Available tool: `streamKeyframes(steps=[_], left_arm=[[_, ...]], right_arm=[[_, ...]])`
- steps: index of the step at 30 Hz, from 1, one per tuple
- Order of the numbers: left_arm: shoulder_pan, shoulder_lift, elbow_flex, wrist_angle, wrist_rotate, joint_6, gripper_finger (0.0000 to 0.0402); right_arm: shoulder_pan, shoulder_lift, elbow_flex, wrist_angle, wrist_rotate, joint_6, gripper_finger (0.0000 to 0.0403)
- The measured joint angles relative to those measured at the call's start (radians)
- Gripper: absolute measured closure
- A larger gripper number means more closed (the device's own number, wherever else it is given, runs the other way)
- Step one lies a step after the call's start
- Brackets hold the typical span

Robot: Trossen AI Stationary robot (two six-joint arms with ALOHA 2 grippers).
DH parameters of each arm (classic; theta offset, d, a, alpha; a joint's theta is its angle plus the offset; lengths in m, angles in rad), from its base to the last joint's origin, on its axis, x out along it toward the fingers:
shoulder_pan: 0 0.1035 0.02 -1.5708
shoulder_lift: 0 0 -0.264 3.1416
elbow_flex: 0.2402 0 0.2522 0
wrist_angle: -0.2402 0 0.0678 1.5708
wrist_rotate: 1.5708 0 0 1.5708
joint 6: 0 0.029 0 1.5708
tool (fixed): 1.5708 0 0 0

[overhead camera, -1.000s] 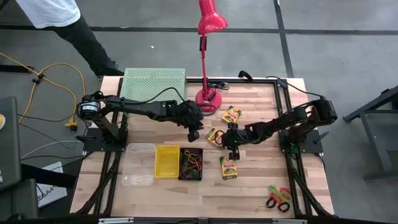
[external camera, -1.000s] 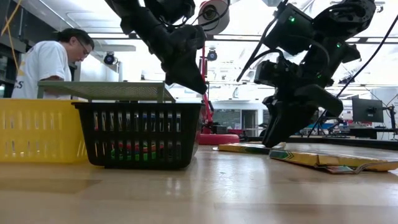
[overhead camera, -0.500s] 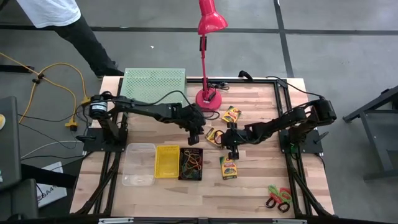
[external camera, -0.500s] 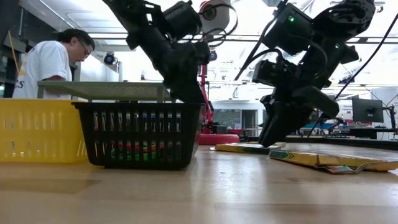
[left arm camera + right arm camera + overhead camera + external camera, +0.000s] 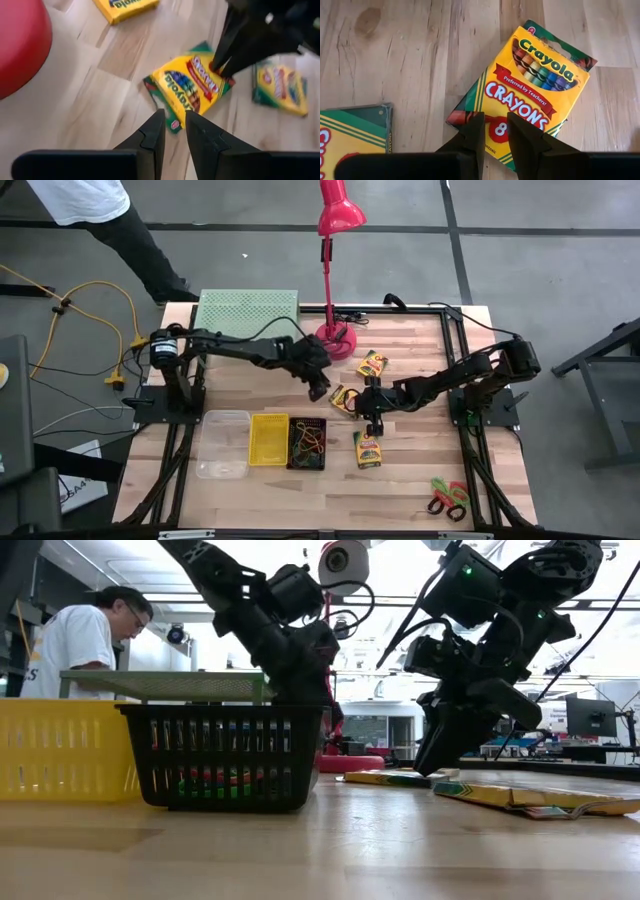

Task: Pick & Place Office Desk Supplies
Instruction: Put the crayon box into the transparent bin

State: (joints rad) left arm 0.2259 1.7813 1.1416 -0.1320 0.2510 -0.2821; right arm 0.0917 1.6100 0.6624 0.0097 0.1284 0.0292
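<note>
Nearest, at 5 o'clock on the table [image 5: 420, 480]: scissors [image 5: 448, 498]. Further in, toward 6 o'clock: crayon box [image 5: 367, 449], long axis 12 to 6. At centre: middle crayon box [image 5: 347, 399], flat, long axis roughly 10 to 4. Right gripper [image 5: 376, 423] down at its 4 o'clock end, tips touching, fingers a narrow slit apart, gripping nothing. Left gripper [image 5: 320, 392] just beside its 10 o'clock end, equally narrow, empty. Farthest, at 1 o'clock: third crayon box [image 5: 372, 363], long axis 1 to 7.
</note>
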Motion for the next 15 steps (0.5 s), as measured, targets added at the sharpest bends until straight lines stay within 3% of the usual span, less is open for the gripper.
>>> streamKeyframes(steps=[15], left_arm=[[-0.017,0.0,0.035,0.056,-0.025,-0.134,0.033]], right_arm=[[0.0,-0.002,0.002,0.002,0.0,0.0,0.0333]])
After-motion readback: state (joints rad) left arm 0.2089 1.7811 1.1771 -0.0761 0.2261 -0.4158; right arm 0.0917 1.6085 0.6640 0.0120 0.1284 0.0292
